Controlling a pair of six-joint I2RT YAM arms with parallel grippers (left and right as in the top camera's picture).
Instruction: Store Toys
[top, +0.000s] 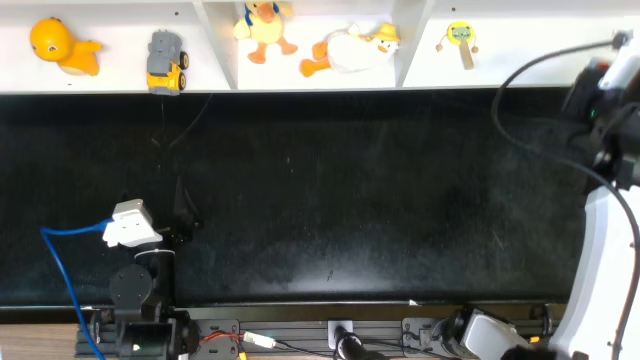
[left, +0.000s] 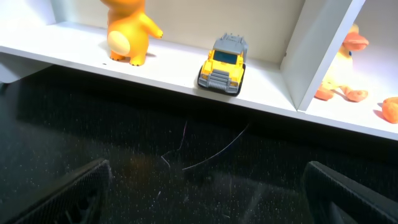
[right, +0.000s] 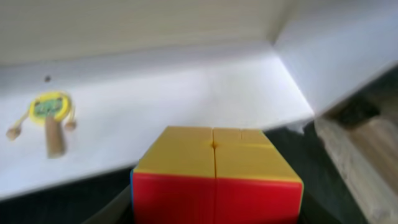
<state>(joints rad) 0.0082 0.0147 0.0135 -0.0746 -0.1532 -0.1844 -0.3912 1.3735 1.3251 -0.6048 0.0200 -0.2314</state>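
My right gripper is shut on a puzzle cube with a yellow top and a red front. It holds the cube just in front of the white shelf's right-hand compartment, where a yellow rattle drum lies. In the top view the right arm is raised at the far right, near that rattle drum. My left gripper is open and empty, low over the black mat and facing a yellow toy truck and an orange dinosaur-like figure.
The shelf runs along the back edge, split by upright dividers. It holds the orange dinosaur-like figure, the truck, a yellow plush duck and a white duck on its side. A blue cable trails from the left arm.
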